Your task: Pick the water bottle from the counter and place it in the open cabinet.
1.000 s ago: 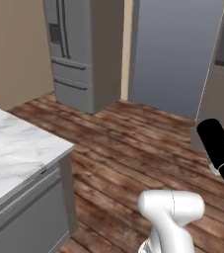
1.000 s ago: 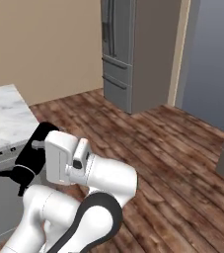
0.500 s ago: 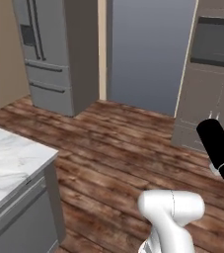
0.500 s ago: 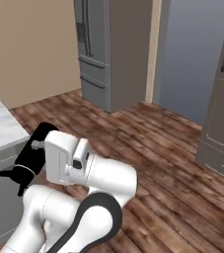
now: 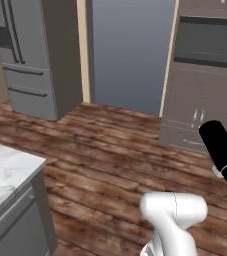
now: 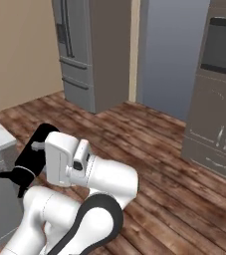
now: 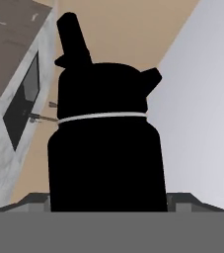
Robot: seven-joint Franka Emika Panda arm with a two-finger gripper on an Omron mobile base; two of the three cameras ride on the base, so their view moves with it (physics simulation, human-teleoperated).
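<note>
Bottle (image 7: 106, 143) already sits clamped in the closed end effector (image 7: 108, 200), lifted off the surface (image 5: 5, 175); cabinet placement remains, I'd judge.

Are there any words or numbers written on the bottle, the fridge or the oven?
None can be read anywhere.
The water bottle is plain black with a thin white ring.
The fridge and the oven carry no label or sign.

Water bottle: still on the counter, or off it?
Off it. The hand view shows the water bottle close before the camera, between the gripper's dark fingertips. The counter corner in the left base view carries nothing.
</note>
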